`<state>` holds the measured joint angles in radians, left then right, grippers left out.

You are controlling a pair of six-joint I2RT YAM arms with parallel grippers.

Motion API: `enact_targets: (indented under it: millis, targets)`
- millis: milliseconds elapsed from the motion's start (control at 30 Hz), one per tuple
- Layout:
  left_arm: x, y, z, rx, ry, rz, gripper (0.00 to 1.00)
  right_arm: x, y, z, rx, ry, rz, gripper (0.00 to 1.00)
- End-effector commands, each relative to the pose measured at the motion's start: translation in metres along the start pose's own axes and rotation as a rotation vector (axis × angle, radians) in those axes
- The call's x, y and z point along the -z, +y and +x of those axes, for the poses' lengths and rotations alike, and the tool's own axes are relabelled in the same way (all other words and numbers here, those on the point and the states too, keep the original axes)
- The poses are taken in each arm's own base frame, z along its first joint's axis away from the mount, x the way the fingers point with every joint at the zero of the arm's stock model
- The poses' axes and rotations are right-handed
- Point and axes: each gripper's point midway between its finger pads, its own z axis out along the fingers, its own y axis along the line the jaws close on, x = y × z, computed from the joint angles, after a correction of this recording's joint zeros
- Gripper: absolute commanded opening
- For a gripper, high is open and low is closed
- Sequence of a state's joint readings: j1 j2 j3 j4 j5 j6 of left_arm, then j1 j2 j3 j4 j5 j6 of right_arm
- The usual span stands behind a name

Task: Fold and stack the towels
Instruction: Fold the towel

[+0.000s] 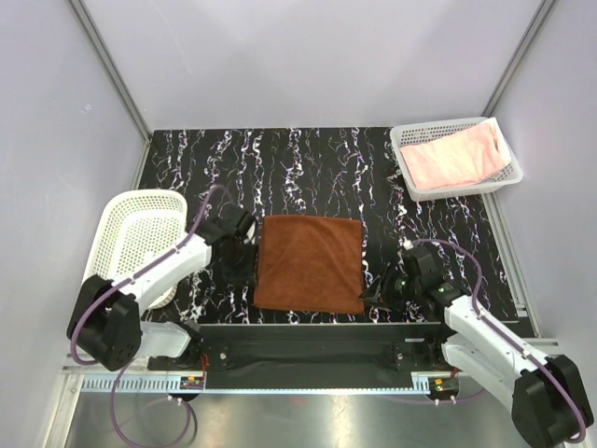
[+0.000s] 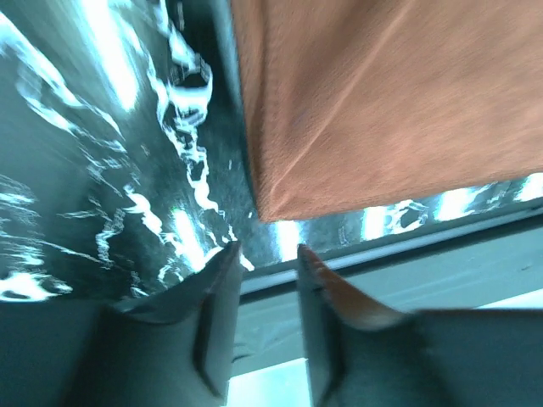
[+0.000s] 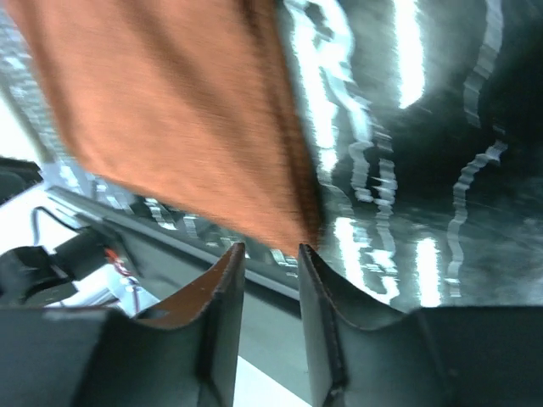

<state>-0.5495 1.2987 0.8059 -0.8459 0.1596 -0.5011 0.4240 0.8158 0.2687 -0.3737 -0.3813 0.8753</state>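
The rust-brown towel point(image 1: 310, 263) lies flat at the table's front centre. My left gripper point(image 1: 245, 273) is at its left edge, near the front left corner. In the left wrist view the towel's corner point(image 2: 280, 199) lies just ahead of the gripper point(image 2: 267, 254), which is open and empty. My right gripper point(image 1: 375, 295) is at the front right corner. In the right wrist view it point(image 3: 271, 252) is open and empty, just short of the towel's corner point(image 3: 284, 222). The pale pink towel point(image 1: 457, 157) lies folded in a basket at the back right. The white towel is out of view.
A white mesh basket point(image 1: 412, 140) holds the pink towel at the back right. A second white mesh basket point(image 1: 140, 233) sits at the left, beside my left arm. The table's front rail point(image 1: 317, 329) runs just below the brown towel. Grey walls enclose the table.
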Motion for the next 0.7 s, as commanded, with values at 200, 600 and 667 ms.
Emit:
enact_targets:
  millis: [200, 600, 667]
  targets:
    - [0.053, -0.021, -0.157, -0.160, -0.346, 0.112, 0.44, -0.007, 0.053, -0.111, 0.271, -0.197, 0.122, 0.39]
    - [-0.031, -0.033, -0.231, -0.153, -0.223, 0.277, 0.38, -0.085, 0.066, -0.229, 0.397, -0.140, 0.205, 0.32]
    - [-0.037, -0.016, -0.242, -0.128, -0.227, 0.198, 0.38, -0.088, 0.057, -0.233, 0.403, -0.124, 0.243, 0.31]
